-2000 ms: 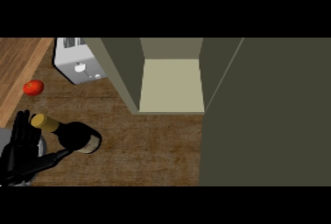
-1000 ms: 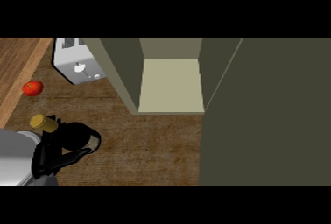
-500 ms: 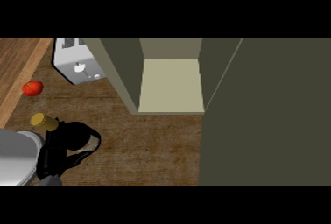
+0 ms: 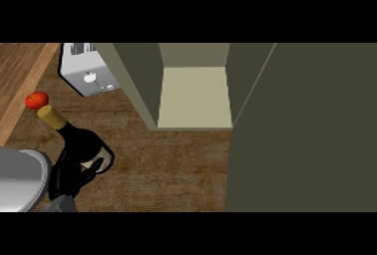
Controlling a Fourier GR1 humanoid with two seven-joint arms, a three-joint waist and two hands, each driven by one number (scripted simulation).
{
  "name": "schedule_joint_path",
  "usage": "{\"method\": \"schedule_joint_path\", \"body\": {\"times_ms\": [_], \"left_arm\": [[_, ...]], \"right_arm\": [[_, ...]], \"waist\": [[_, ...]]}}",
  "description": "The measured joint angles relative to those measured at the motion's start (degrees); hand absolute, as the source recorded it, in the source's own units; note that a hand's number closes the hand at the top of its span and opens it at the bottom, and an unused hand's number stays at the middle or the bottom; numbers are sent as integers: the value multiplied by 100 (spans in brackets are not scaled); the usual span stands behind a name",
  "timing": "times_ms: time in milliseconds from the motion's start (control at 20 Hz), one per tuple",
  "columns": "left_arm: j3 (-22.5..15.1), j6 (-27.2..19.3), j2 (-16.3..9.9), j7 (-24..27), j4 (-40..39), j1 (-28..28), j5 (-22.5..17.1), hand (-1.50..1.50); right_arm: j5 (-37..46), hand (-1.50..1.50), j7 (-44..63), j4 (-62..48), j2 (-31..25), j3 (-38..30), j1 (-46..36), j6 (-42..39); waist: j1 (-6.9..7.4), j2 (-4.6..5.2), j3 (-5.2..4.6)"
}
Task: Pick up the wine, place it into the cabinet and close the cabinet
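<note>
Presently the left hand has its fingers curled round the wine, left of the cabinet. Glass looks heavy, slippery, fragile; the body is judged the safest hold.

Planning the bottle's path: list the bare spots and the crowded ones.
Free: the cabinet shelf between its side walls, and the counter between the wine bottle and the open cabinet door. Crowded: the left side, with the toaster, the tomato and the left hand on the bottle.
</note>
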State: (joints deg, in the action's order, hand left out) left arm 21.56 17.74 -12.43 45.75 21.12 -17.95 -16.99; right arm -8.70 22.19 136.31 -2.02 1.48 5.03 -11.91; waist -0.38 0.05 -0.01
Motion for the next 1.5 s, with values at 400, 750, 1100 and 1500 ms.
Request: {"method": "schedule_joint_path", "body": {"times_ms": [400,750,1100,1500], "left_arm": [[-98,66,-112,175,-380,-161,27,150],[-379,119,-103,522,-270,66,269,150],[-906,182,139,759,610,744,582,150],[-1375,387,477,526,1687,1390,558,150]], "right_arm": [[94,-150,138,78,23,65,-44,76],[23,-150,111,29,-16,-51,-45,44],[54,-150,11,-85,-10,-112,-42,35],[-113,-150,-48,-11,-82,-255,110,-75]], "waist": [[-3,-3,8],[13,-26,38],[77,-66,84],[92,-57,62]]}}
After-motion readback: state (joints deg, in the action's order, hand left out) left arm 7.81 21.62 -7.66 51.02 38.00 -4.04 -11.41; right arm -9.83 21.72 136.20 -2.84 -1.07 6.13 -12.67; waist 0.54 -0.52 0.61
